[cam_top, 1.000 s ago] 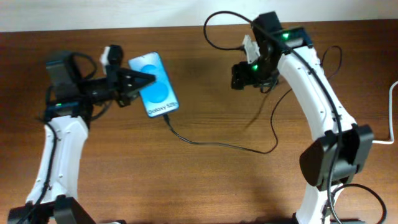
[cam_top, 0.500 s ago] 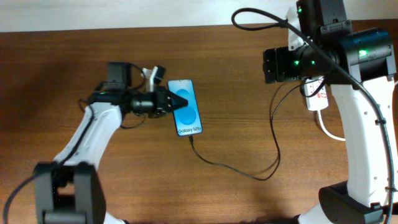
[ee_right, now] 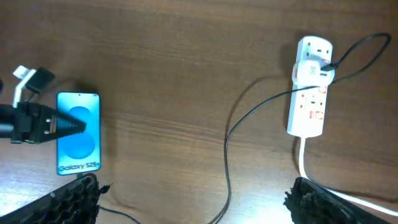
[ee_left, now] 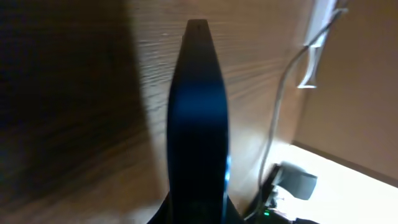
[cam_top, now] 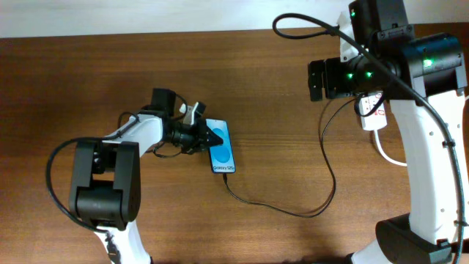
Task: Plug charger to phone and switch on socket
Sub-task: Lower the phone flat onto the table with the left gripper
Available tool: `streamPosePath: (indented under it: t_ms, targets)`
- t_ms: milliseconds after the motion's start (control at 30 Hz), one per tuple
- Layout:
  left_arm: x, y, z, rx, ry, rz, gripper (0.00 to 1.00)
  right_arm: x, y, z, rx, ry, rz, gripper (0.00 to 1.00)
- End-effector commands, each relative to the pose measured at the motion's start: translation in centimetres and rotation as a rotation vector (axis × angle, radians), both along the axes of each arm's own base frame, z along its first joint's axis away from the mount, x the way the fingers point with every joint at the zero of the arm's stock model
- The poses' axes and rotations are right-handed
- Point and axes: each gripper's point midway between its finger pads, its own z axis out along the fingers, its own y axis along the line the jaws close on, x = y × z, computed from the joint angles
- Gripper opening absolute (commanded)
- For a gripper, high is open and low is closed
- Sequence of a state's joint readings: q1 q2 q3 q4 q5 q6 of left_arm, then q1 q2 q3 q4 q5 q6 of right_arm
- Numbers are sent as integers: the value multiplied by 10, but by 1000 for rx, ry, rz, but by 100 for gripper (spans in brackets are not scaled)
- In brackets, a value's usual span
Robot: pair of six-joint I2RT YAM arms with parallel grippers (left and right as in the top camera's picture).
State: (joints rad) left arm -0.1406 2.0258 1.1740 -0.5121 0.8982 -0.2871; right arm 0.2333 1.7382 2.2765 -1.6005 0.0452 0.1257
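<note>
Left pincer (cam_top: 215, 136) is pinched shut on the phone, and its pointed tip lies over the blue screen of the phone (cam_top: 223, 150). The phone is held up off the table left of centre. The tip touches the glass. Its own wrist cam is no help, just a dark tapered shape with a bluish sheen down the middle. Right pincer (ee_right: 193, 186) is spread wide up over the table, holding nothing, with only its finger ends poking in at the bottom corners of its view. The charger (cam_top: 293, 211) loops from the phone's bottom edge across to the socket (ee_right: 309, 93) on the far right, but the connector is too small to say if it's seated. From overhead the right arm (cam_top: 418, 139) covers most of the socket, and the switch position is unreadable. Table (cam_top: 146, 66) is dark brown wood grain, with a pale wall (cam_top: 146, 15) along the back. A thick white cord (ee_right: 303, 162) trails off the socket toward the lower edge.
</note>
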Motion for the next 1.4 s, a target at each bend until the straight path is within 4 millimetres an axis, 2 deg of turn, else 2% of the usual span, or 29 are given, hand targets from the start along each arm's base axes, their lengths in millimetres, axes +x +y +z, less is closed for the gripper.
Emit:
streamPosePath:
  t_ms: [0, 100, 367, 1000, 1167, 1267, 1367]
  targets:
    - [-7, -11, -17, 82, -9, -47, 0, -1, -4, 3, 11, -3, -46, 98]
    - [-13, -17, -24, 141, -15, -72, 0, -2, 0, 3, 33, 2, -33, 98]
    - [-14, -16, -31, 186, -4, -61, 2, -4, 0, 2, 30, 12, -33, 98]
    - [-15, 1, -50, 322, 4, -22, 7, -2, 0, -2, 27, 23, -33, 98]
    - [-21, -5, -53, 335, 3, -45, 17, 1, 1, -8, 24, 38, -34, 98]
    - [-22, -5, -53, 336, 7, -45, 17, 1, 1, -8, 23, 38, -34, 98]
    - [-27, -3, -54, 343, 31, -49, 29, 1, 1, -8, 23, 38, -34, 98]
